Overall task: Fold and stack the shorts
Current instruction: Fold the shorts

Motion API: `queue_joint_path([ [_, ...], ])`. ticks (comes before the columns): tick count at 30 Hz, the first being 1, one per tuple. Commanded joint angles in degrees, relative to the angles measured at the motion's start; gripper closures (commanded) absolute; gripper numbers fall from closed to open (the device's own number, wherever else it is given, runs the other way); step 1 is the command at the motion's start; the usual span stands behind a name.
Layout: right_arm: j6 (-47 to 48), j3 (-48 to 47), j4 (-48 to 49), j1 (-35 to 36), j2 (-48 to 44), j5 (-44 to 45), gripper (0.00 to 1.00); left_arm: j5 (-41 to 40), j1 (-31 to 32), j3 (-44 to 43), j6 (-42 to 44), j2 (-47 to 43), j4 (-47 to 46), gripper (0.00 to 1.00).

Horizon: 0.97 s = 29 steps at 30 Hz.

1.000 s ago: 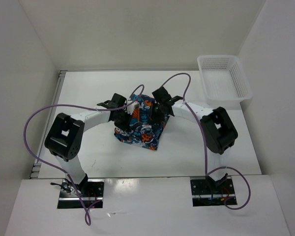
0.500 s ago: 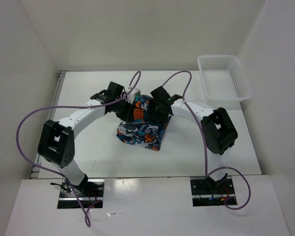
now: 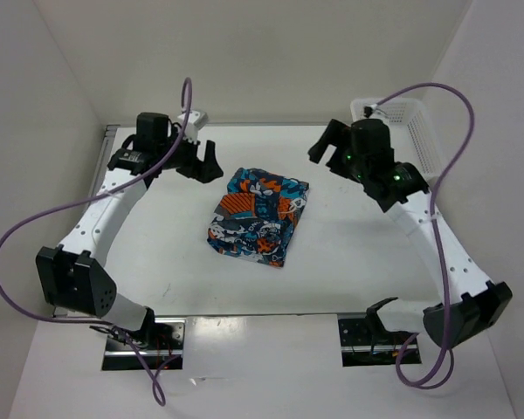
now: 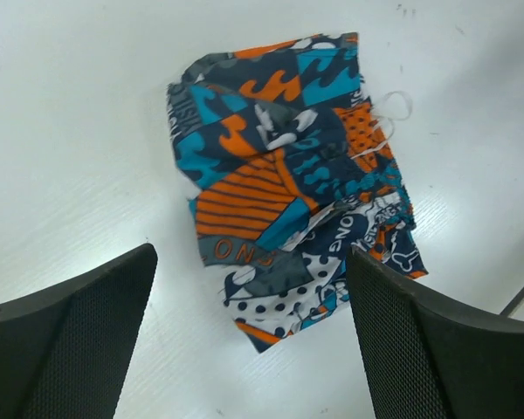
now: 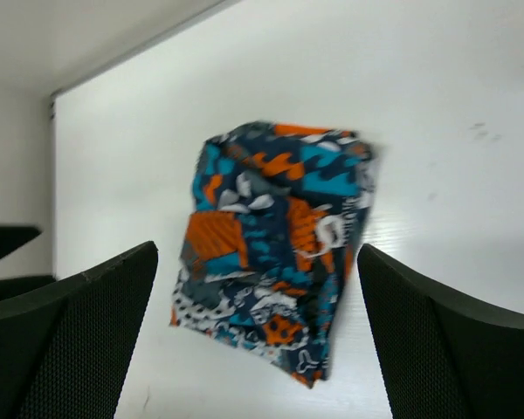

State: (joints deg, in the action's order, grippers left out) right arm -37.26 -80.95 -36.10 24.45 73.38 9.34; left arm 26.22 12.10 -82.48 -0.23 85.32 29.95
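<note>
the shorts [image 3: 258,216] lie folded in a compact bundle mid counter [image 3: 157,253], with nothing touching them. beyond, the left fingers [image 3: 205,164] hang spread and empty off the bundle's far left, and the right fingers [image 3: 325,148] are likewise released off its far right. the right arm crosses in front of the white mesh basket [image 3: 424,140] in the far right corner. the left wrist view shows a thin white drawstring [image 4: 391,106] looping from the fabric's edge. the right wrist view is blurred.
</note>
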Motion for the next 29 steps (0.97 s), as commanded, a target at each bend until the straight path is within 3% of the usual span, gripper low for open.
queue_joint_path([
  [1,1.7,2.5,-7.6,-4.7,-4.2,4.1,0.00,2.8,-4.2,2.4,0.2,-4.2,0.1,0.05],
  [4,2.3,4.3,-10.8,-8.3,-8.0,5.5,0.00,2.8,-7.3,4.1,0.2,-7.2,0.1,0.04],
  [13,0.3,9.0,-16.5,-8.9,-16.2,7.5,0.00,-1.3,-16.5,9.1,0.2,-16.5,2.6,0.00],
  [17,-0.8,11.2,-18.5,-8.9,-20.3,8.7,0.00,-3.1,-17.8,12.2,0.2,-20.4,3.6,0.00],
  [24,-1.5,13.0,-21.0,-9.4,-24.8,9.4,0.00,-3.6,-17.8,23.2,0.2,-29.3,-5.1,0.00],
  [29,-2.0,13.0,-21.0,-9.4,-25.9,9.9,0.00,-7.0,-17.8,23.2,0.2,-31.4,-4.4,0.00],
])
